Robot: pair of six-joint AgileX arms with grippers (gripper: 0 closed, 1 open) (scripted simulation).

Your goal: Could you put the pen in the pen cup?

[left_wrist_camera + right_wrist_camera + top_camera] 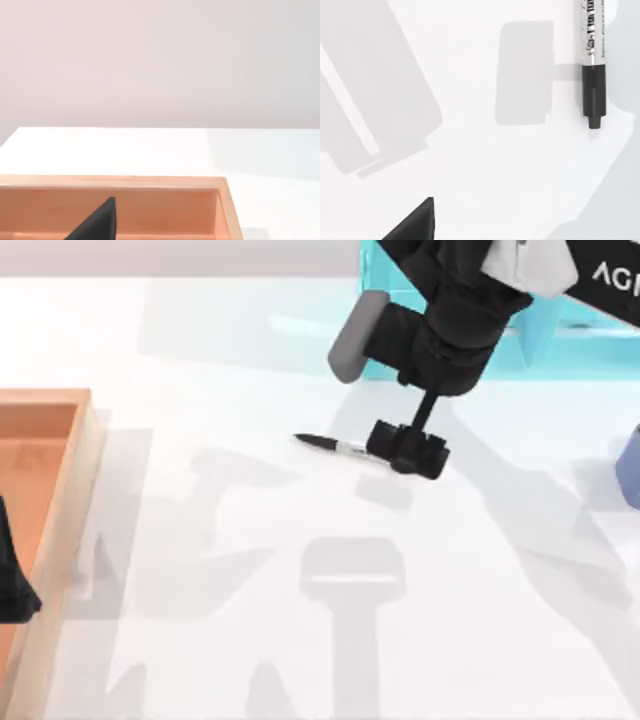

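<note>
The right hand (pixel 408 450) hangs over the middle of the counter (pixel 250 570), right above the blunt end of the pen (pixel 335 445); I cannot tell its grip. The pen lies flat, its tip pointing left. The pen cup (pixel 628 472) stands at the counter's right edge. The left hand (pixel 12 570) sits parked over the wooden tray (pixel 70 470).

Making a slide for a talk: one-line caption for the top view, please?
Right gripper poised over the pen lying on the white table; pen cup at the right edge.
</note>
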